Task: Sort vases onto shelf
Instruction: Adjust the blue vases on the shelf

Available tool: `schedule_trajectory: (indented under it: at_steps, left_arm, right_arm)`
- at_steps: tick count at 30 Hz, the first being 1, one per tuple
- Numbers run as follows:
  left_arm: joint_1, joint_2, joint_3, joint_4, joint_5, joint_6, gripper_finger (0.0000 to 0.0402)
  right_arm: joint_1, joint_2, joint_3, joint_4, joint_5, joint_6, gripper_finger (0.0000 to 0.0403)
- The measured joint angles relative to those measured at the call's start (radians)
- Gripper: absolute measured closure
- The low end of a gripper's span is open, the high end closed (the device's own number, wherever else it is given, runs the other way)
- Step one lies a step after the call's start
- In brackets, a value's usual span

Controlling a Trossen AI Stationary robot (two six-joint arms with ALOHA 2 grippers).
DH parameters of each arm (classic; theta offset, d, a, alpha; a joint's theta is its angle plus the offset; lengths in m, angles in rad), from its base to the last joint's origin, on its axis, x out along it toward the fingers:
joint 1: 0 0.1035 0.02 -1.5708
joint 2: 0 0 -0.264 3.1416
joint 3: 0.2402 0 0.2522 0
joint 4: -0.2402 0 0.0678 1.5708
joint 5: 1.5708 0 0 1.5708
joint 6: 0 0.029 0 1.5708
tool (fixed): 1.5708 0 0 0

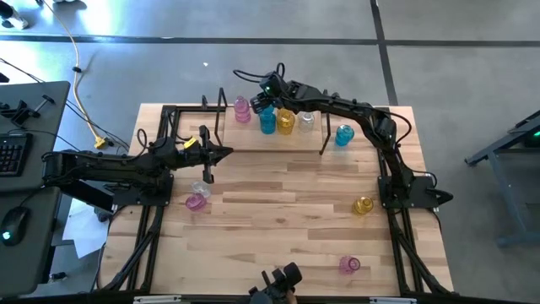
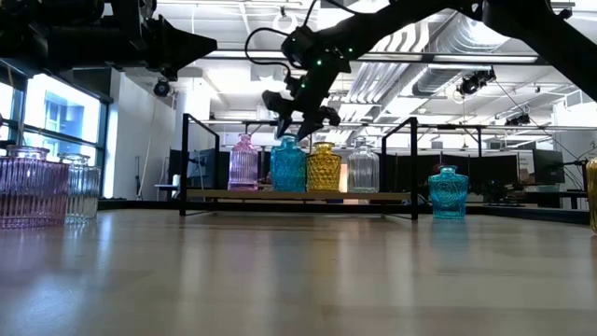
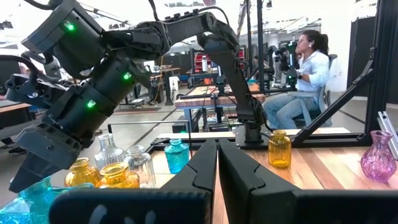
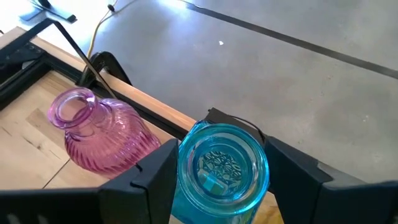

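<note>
No brand, label or writing can be read on any vase or on the rack.

The right gripper (image 1: 263, 95) reaches over the far edge of the wooden table (image 1: 287, 211), its fingers half open on either side of the neck of a teal-blue vase (image 4: 222, 167). In the right wrist view the two dark fingers flank the vase's mouth; whether they press the glass cannot be told.

That vase stands on the shelf (image 2: 298, 194), second in a row of four: a pink vase (image 2: 243, 161) at one end, then the teal one, then a yellow vase (image 2: 324, 166) and a clear vase (image 2: 363, 166). These neighbours stand close together, so room beside the gripped neck is tight.

A second teal vase (image 1: 344, 135) sits on the table just outside the shelf's end post.

The left gripper (image 1: 226, 153) hangs over the table's left middle, fingers clenched together on nothing. Near it lie a pink vase (image 1: 197, 202) and a clear one (image 1: 201, 188), close together.

The middle of the table is open. A yellow vase (image 1: 363, 205) stands near the right arm's base, and another pink vase (image 1: 349, 265) near the front edge.
</note>
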Motion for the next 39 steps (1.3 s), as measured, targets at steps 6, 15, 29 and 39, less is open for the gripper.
schedule_trajectory:
  at_steps: [6,15,29,39]
  left_arm:
    - [0.0,0.0,0.0,0.0,0.0,0.0,0.0394]
    - [0.0,0.0,0.0,0.0,0.0,0.0,0.0394]
    - [0.0,0.0,0.0,0.0,0.0,-0.007,0.0394]
    - [0.0,0.0,0.0,0.0,0.0,-0.007,0.0394]
  right_arm:
    - [0.0,0.009,-0.002,0.014,0.005,-0.017,0.0203]
    - [0.0,0.009,-0.001,0.011,0.006,-0.018,0.0201]
    - [0.0,0.012,-0.001,0.007,0.002,-0.029,0.0148]
    - [0.0,0.012,-0.001,0.007,0.0,-0.025,0.0147]
